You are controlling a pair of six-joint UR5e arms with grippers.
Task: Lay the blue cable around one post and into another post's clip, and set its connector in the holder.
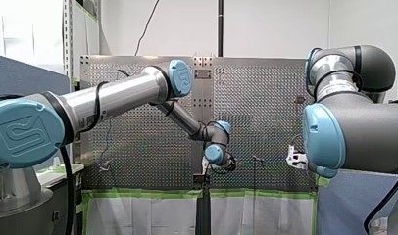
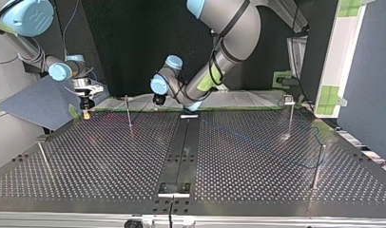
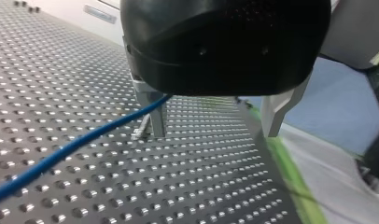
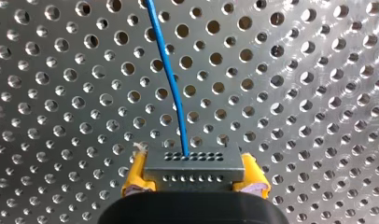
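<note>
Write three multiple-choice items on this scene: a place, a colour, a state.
1. Where is the connector?
A) on a post
B) in my right tool
C) lying loose on the table

2. The cable is:
A) blue
B) red
C) green

3. My left tool is:
A) shut on the cable
B) shut and empty
C) open

Answers:
1 B: yellow pads clamp it on both sides.
2 A: it shows blue in both wrist views.
3 C: its metal fingers stand well apart.
</note>
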